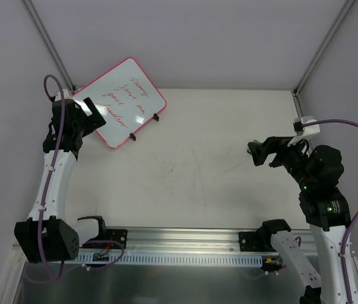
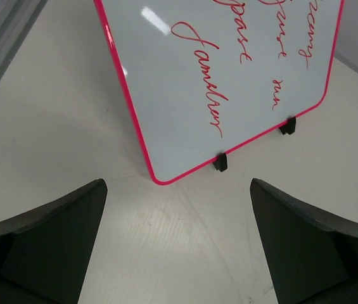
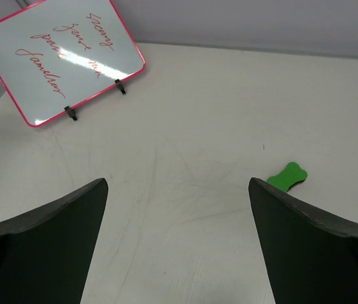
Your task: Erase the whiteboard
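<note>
The whiteboard (image 1: 123, 100) lies at the back left of the table, white with a pink-red rim, red handwriting and two black clips (image 1: 132, 136) on its near edge. It also shows in the left wrist view (image 2: 229, 69) and the right wrist view (image 3: 61, 60). My left gripper (image 1: 87, 118) is open and empty, at the board's left corner; in its wrist view (image 2: 179, 190) bare table lies between the fingers. A small green eraser (image 3: 287, 176) lies on the table by my right gripper (image 1: 264, 152), which is open and empty (image 3: 179, 187). A bit of the eraser's green (image 1: 251, 149) shows beside its fingers.
Grey walls close the table at the back and sides, with metal posts (image 1: 49, 44) in the corners. A metal rail (image 1: 185, 244) with the arm bases runs along the near edge. Cables loop from both arms.
</note>
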